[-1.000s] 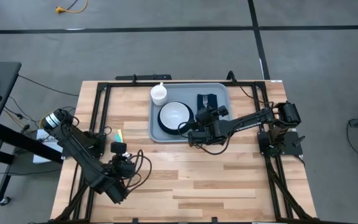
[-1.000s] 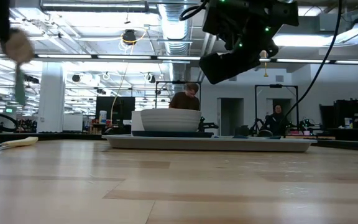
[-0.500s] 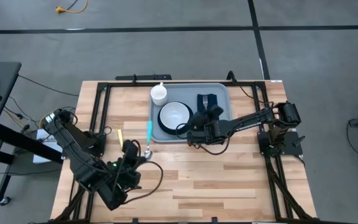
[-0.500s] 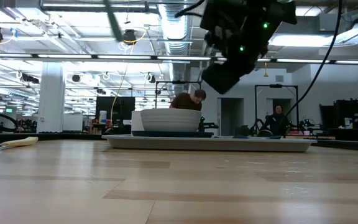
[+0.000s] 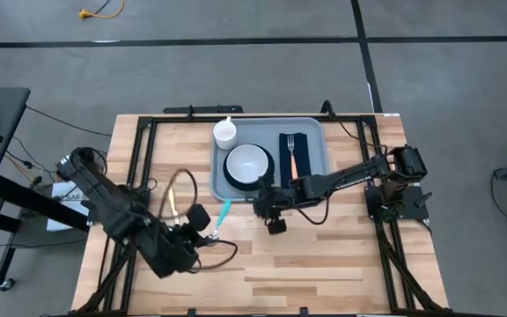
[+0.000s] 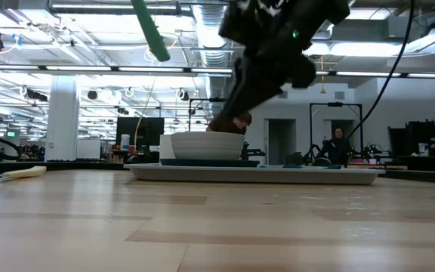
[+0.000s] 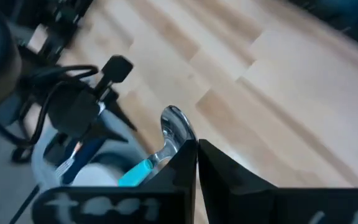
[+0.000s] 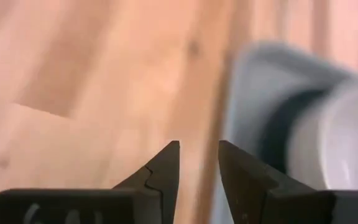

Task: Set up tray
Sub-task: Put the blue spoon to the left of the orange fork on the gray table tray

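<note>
Where the camera looks straight down, the left hand (image 5: 208, 231) pinches a teal-handled spoon (image 5: 221, 215) over the bench (image 5: 324, 255), and the tray (image 5: 317, 167) lies just beyond it and toward the right arm. The tray holds a white bowl (image 5: 247, 162) on a dark plate, a white cup (image 5: 225, 133), and a fork (image 5: 291, 156) on a dark napkin (image 5: 294, 153). The right hand (image 5: 268, 214) hangs just off the tray's near rim, empty.

At bench height, the spoon's teal handle (image 6: 149, 30) slants high above the bench, and a dark arm blurs in front of the bowl (image 6: 201, 144).

From the left wrist, the fingers (image 7: 185, 171) are pressed together on the spoon, its shiny bowl sticking out beyond them.

From the right wrist, the fingers (image 8: 166, 167) stand slightly apart with nothing between, the tray (image 8: 260, 74) ahead
</note>
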